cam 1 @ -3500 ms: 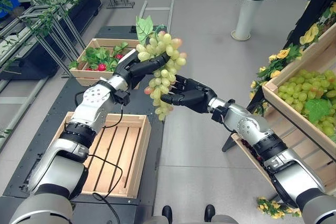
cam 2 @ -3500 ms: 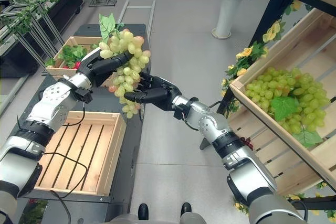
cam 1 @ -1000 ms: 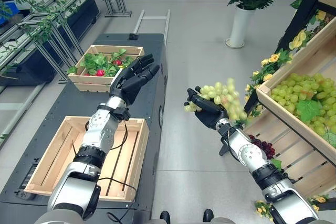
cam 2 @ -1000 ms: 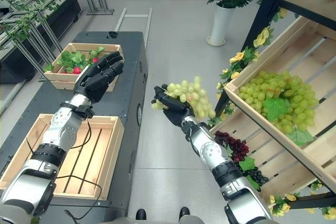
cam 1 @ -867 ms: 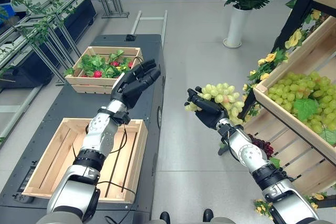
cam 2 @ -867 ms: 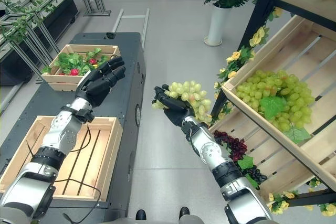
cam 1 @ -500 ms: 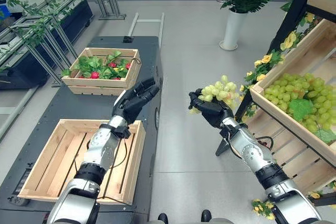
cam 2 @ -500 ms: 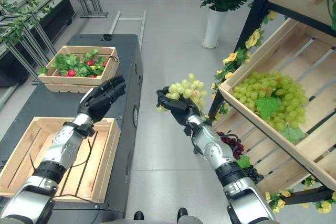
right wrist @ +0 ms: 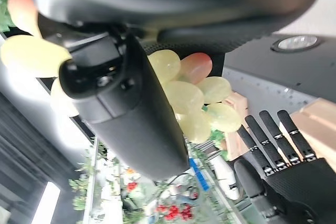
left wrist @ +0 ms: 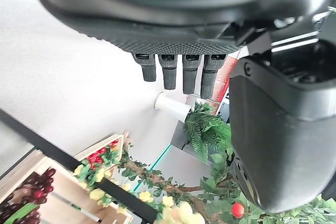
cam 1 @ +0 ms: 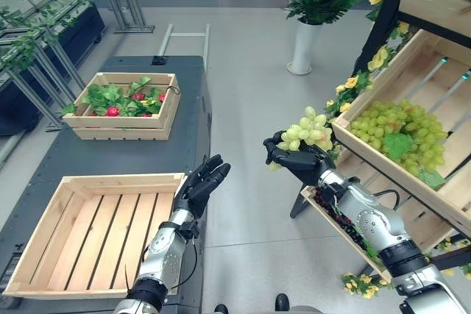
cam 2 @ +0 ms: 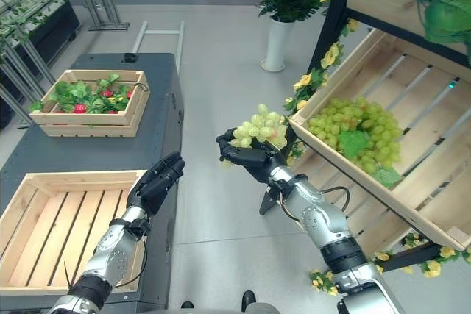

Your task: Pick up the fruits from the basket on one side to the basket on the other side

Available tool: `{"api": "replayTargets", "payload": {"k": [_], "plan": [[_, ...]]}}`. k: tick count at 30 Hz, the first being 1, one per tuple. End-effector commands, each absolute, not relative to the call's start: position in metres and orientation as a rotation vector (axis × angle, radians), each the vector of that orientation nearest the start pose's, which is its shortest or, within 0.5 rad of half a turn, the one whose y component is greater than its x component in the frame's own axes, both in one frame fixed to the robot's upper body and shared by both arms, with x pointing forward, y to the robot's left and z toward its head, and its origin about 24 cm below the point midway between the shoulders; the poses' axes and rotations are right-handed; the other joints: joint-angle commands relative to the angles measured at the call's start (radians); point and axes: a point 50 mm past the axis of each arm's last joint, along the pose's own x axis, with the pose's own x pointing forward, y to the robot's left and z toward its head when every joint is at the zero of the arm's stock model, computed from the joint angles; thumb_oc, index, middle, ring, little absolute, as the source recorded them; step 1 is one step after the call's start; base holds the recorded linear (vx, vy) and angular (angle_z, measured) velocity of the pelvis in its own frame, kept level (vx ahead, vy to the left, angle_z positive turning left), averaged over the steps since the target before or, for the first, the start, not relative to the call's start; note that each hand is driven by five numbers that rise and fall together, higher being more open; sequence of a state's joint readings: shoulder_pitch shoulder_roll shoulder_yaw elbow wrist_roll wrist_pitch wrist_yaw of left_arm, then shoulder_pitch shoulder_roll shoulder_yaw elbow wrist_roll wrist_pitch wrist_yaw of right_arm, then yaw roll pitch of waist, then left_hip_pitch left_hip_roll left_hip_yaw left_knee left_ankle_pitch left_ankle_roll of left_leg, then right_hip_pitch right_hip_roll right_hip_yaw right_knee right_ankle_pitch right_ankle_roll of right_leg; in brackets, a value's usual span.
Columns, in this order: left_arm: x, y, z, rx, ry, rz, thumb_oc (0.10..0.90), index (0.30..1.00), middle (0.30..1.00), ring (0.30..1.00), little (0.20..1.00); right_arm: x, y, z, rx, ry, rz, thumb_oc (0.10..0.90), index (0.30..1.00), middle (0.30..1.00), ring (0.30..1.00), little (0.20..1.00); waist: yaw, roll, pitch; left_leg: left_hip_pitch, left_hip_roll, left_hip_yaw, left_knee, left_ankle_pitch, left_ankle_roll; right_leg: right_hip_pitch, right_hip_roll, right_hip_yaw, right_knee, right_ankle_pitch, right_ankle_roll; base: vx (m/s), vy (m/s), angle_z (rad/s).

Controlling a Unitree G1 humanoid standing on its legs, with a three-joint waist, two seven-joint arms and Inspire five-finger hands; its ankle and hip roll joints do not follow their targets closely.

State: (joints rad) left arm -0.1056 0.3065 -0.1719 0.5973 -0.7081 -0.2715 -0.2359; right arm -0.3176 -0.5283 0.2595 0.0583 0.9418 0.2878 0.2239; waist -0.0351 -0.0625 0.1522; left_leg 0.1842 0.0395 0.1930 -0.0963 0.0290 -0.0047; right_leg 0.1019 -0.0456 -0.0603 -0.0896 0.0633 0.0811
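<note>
Cradling a green grape bunch (cam 1: 307, 133) — pale, blush-tinged — right robot hand (cam 1: 292, 158) clamped; left robot hand (cam 1: 200, 186) spread.

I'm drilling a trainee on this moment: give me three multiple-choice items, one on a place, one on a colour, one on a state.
1. Where is the held grape bunch?
A. in the slatted crate
B. in the air beside the shelf crate
C. on the floor

2. What colour are those grapes?
A. pale green
B. blue
C. black

3. How is the left hand?
A. open, holding nothing
B. shut on grapes
C. gripping a crate

Answers:
1 B, the right hand holds it up near the shelf crate.
2 A, pale green.
3 A, fingers straight beside the slatted crate.
</note>
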Motion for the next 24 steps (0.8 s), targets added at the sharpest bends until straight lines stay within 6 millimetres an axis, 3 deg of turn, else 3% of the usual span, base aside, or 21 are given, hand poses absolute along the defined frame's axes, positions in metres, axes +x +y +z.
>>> {"api": "replayTargets", "payload": {"k": [1, 12, 17, 24], "plan": [[0.268, 0.192, -0.017, -0.284, 0.078, -0.163, 0.800, 0.900, 0.900, 0.900, 0.900, 0.306, -0.171, 0.167, 0.394, -0.139, 0.640, 0.400, 0.300, 0.300, 0.300, 0.300, -0.018, -0.021, -0.062, -0.012, -0.032, -0.013, 0.009, -0.087, 0.009, 0.029, 0.035, -0.022, 0.002, -0.043, -0.031, 0.01, 0.052, -0.23], [0.244, 0.176, -0.050, -0.271, 0.247, -0.245, 0.800, 0.900, 0.900, 0.900, 0.900, 0.291, -0.218, 0.196, 0.212, -0.209, 0.522, 0.400, 0.300, 0.300, 0.300, 0.300, -0.077, -0.063, -0.047, -0.025, -0.026, 0.042, 0.009, -0.088, 0.017, -0.016, 0.043, 0.044, 0.002, 0.004, -0.009, 0.00, 0.028, -0.15], [0.244, 0.170, -0.053, -0.302, 0.273, -0.247, 0.800, 0.900, 0.900, 0.900, 0.900, 0.288, -0.231, 0.209, 0.120, -0.279, 0.470, 0.400, 0.300, 0.300, 0.300, 0.300, -0.103, -0.072, -0.040, -0.026, -0.025, 0.063, 0.009, -0.092, 0.021, -0.030, 0.053, 0.080, 0.002, 0.015, -0.003, -0.02, 0.030, -0.25], [0.241, 0.165, -0.054, -0.307, 0.267, -0.249, 0.800, 0.900, 0.900, 0.900, 0.900, 0.284, -0.269, 0.233, 0.054, -0.360, 0.329, 0.400, 0.300, 0.300, 0.300, 0.300, -0.130, -0.081, -0.037, -0.022, -0.022, 0.093, 0.009, -0.098, 0.022, -0.042, 0.068, 0.120, 0.002, 0.024, 0.003, 0.00, 0.032, -0.17]]}}
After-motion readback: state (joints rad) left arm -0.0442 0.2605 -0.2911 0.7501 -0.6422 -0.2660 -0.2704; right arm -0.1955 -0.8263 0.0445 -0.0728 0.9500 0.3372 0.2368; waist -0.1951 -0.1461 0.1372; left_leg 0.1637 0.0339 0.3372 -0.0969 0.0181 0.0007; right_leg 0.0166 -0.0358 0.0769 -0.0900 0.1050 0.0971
